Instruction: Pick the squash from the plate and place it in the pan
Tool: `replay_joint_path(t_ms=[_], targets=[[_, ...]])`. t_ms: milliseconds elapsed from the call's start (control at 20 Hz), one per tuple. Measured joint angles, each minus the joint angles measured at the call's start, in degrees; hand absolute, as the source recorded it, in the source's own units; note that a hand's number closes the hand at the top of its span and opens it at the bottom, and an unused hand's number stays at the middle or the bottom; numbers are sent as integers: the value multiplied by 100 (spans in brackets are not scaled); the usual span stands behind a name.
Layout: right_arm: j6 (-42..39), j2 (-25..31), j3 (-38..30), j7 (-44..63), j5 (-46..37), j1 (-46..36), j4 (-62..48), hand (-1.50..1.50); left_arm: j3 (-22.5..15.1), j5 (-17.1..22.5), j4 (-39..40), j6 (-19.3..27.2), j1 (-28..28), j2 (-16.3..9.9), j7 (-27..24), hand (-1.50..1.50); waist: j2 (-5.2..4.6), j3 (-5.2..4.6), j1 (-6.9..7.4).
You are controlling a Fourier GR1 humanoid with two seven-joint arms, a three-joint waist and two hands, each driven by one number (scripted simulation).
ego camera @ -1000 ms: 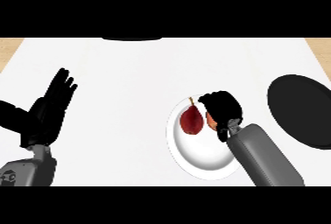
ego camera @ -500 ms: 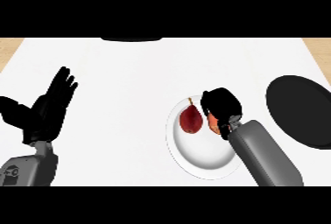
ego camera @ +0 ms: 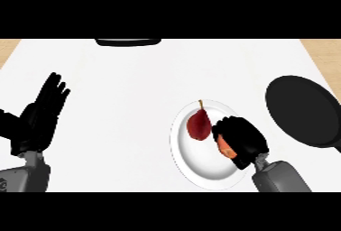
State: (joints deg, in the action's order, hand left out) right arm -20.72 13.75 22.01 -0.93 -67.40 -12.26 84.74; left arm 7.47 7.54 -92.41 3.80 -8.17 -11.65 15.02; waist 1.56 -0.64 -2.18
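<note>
The robot's right hand (ego camera: pixel 241 136) curls over the right side of a white plate (ego camera: pixel 200 169) at lower centre of the frame, its fingers closed round an orange squash (ego camera: pixel 226 147), only a sliver of which shows beneath the palm. A dark red pear (ego camera: pixel 198 125) with a thin stem lies just left of the hand on the same plate. The grey right forearm (ego camera: pixel 279 177) rises from the lower edge toward the plate. At far left, the left hand (ego camera: pixel 41 115) rests open, fingers straight and pointing up. A black pan (ego camera: pixel 303 110) sits at the right edge on the white counter (ego camera: pixel 133 81), near the plate. A dark object (ego camera: pixel 126 42) pokes in at top centre.
</note>
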Motion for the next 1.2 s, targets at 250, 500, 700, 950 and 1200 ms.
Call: replay_joint_path(t_ms=[250,500,700,950,1200], targets=[[216,695,-125,-309,252,1334,1888,150,-8,-8,-161,47,82,23,87,0,-38,41,-80],[591,1105,-553,-325,321,2085,3731,150,-20,-27,-209,35,167,33,61,0,-62,54,-94],[497,1327,-1256,-365,708,2540,4912,150,-89,-73,-188,43,135,96,14,0,-89,56,-37],[157,1188,-1870,-272,807,2542,5055,150,-115,-92,-81,24,25,126,-4,0,-120,59,51],[-224,953,-2796,-247,1101,1991,4864,150,-60,-14,25,-108,-24,83,-86,0,-142,60,129]])
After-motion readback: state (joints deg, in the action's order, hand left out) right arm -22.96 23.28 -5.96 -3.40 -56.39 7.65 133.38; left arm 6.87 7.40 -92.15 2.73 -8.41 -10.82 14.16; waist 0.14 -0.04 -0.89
